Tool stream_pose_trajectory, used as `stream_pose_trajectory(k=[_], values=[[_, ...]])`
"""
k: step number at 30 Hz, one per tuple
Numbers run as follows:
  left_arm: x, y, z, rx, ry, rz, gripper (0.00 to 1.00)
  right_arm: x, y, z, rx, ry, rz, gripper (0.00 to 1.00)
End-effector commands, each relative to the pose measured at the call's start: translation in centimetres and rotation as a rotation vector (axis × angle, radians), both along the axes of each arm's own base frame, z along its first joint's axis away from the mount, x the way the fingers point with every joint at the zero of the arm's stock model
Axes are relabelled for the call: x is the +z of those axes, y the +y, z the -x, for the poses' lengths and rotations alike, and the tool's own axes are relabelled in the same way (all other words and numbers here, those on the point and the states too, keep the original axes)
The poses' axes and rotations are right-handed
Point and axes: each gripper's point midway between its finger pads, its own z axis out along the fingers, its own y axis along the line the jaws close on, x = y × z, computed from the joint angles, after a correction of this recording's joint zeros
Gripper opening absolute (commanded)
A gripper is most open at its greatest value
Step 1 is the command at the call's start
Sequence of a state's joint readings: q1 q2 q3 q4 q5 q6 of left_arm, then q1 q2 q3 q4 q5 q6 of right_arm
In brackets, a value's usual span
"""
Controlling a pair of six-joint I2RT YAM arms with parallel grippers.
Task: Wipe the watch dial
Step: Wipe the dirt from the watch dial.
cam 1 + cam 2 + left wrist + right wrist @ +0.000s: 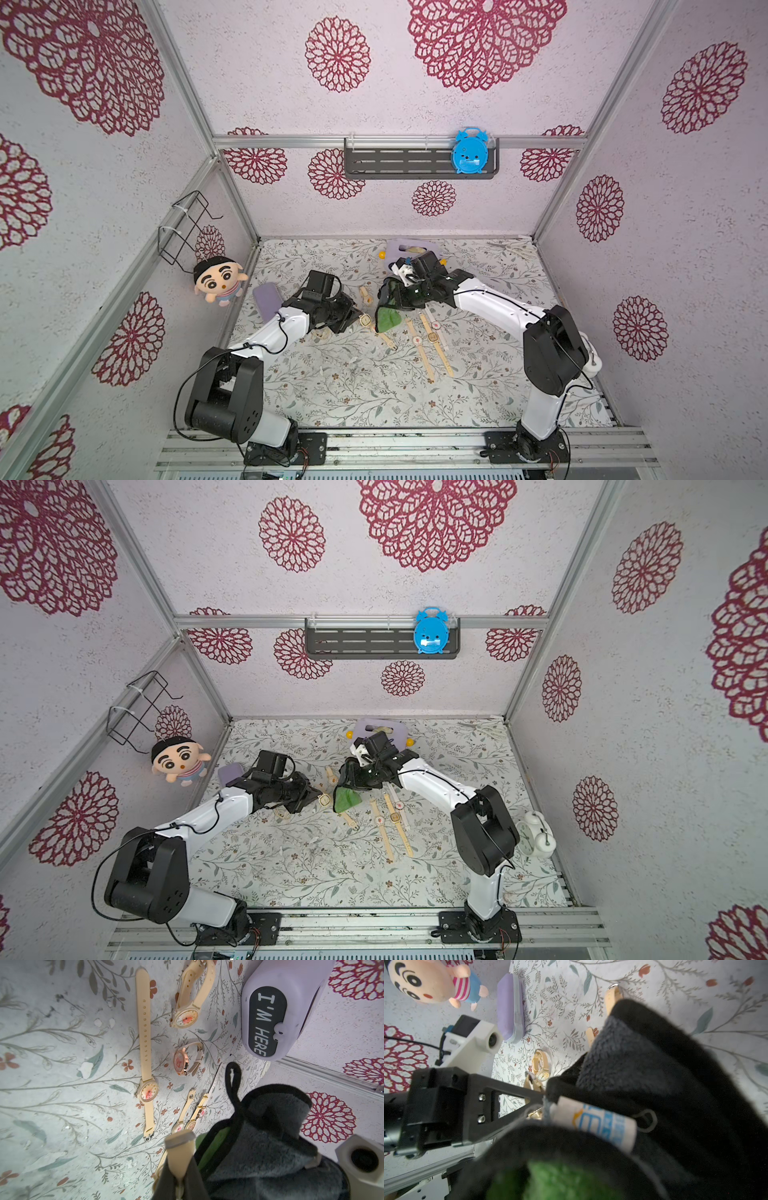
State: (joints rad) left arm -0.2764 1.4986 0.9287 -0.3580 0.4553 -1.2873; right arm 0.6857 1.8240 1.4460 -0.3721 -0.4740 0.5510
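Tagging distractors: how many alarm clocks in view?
2: blue alarm clock on the back-wall shelf; white alarm clock at the table's right edge, beside the right arm. More may be hidden.

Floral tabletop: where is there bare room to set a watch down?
Barest: the near floral tabletop between the aluminium front rail and the laid-out beige strap watches. Crowded: mid-table, where the left gripper holds a square-dial beige watch beside the green-and-grey cloth in the right gripper, other watches around.
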Motion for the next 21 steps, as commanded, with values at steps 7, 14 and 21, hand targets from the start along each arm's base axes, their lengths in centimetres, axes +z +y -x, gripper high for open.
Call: stream_pose_trajectory(k=[7, 14, 21], values=[[2.4, -1.3, -2.2, -0.003, -0.075, 0.041, 0.0, 1.8, 2.1, 0.4, 0.007, -0.043, -0.056, 0.0], [4.0, -3.2, -1.8, -0.016, -0.1, 0.068, 0.0, 0.1, 2.9, 0.4, 0.021, -0.022, -0.042, 0.0], [4.5, -5.9, -0.8, -0.034, -0.107, 0.115, 0.0, -1.0, 3.9, -0.4, 0.024, -0.019, -0.031, 0.0]])
